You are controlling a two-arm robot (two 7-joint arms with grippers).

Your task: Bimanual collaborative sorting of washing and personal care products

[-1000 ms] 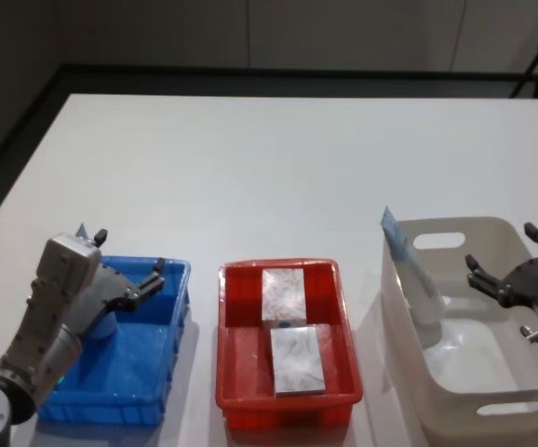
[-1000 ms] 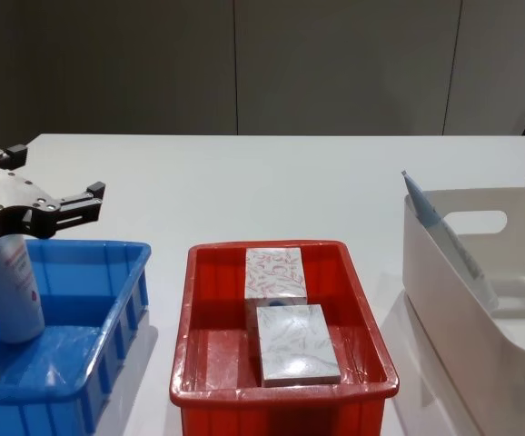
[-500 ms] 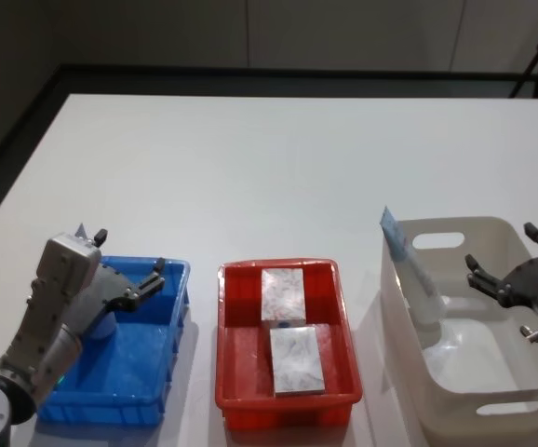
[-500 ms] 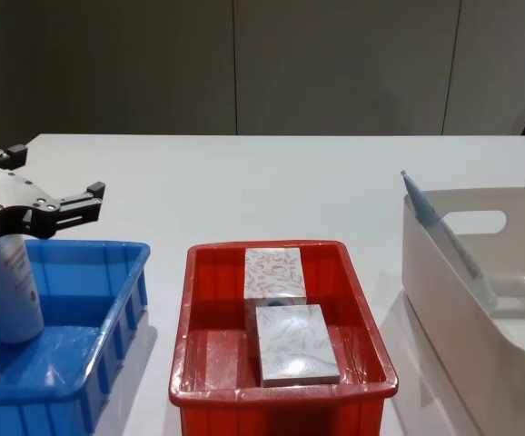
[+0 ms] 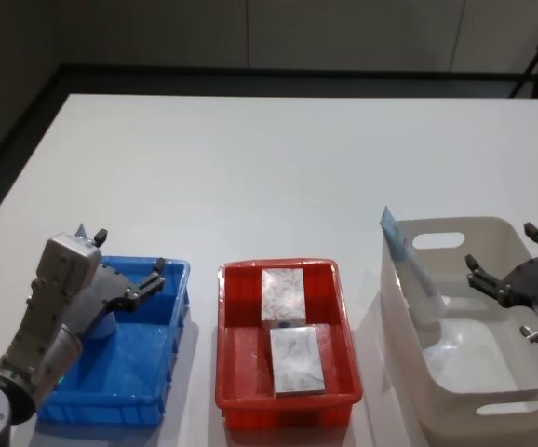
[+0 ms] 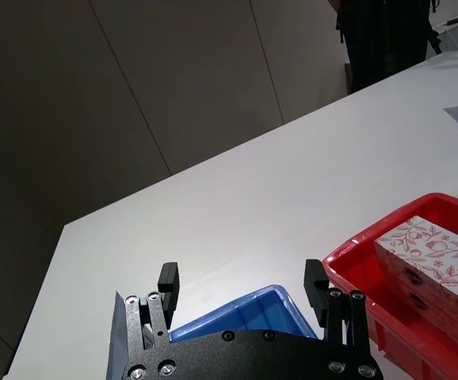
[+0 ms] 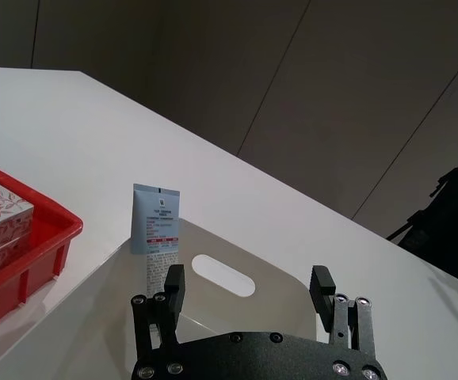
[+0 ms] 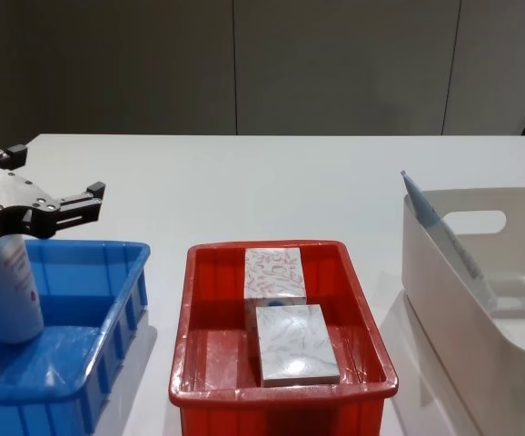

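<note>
Blue plastic framed the left side of the work: the blue bin lay directly beneath the left gripper, whose jaws stood spread wide with nothing between them. Just below its fingers a pale-blue tube stood upright in the bin's far-left corner, free of any grasp. The right gripper hung likewise spread and empty over the white bin. A second tube leaned against that bin's wall on the side away from the gripper, its crimped end poking above the rim. Between the two grippers, well apart from both, sat the red bin, holding the far box and the near box, leaf-patterned and lying flat, end to end and touching or nearly so. Nothing of the task lay loose on the white table, so the sorting looked close to done, with both arms at the letting-go end of a placement. The next move, as I judged it, called for each gripper to rise straight up and clear of its bin. The left one had to take care that its lower finger did not catch the standing tube, which would likely topple easily. On the right, the bin's tall walls and the leaning tube's tip were the things to avoid. A dark wall stood beyond the table; nothing else lay in the way.
</note>
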